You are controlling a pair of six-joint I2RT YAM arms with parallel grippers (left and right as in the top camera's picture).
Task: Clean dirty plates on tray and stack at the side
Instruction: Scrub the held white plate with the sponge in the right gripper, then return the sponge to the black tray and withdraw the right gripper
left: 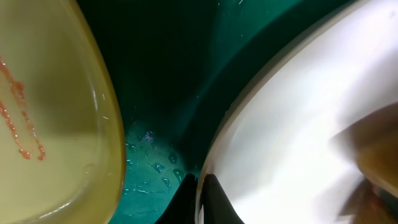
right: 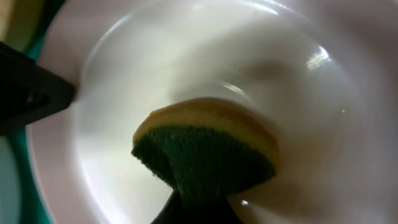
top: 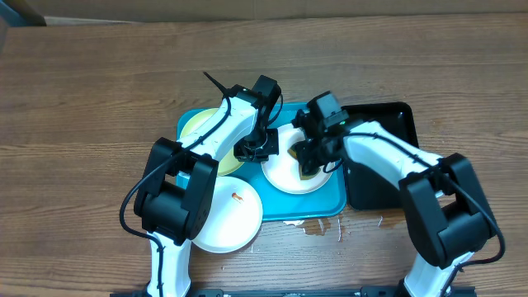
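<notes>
Nearest, at left, a near white plate [top: 235,219] is seen partly on the tray, marked with a small orange-red smear. A water puddle [top: 318,227] is noted on the table just beside the near edge of the turquoise tray [top: 334,202].

A central white plate [top: 285,177] is set flat on the tray's middle. Its left rim is pinched by the left gripper [top: 262,153], jaws closed on it. A sponge [right: 205,149], yellow and green, is clamped in the closed right gripper [top: 309,165] and held against this plate's inner face. Much of this plate is hidden overhead by both arms.

Droplets [left: 155,168] are seen on the tray floor between this plate and the yellow-green plate [top: 200,128]. That plate is placed farther left on the tray, streaked orange-red and partly covered by the left arm.

At right, a black tray [top: 388,177] is seen just beside the turquoise one, partly blocked by the right arm.
</notes>
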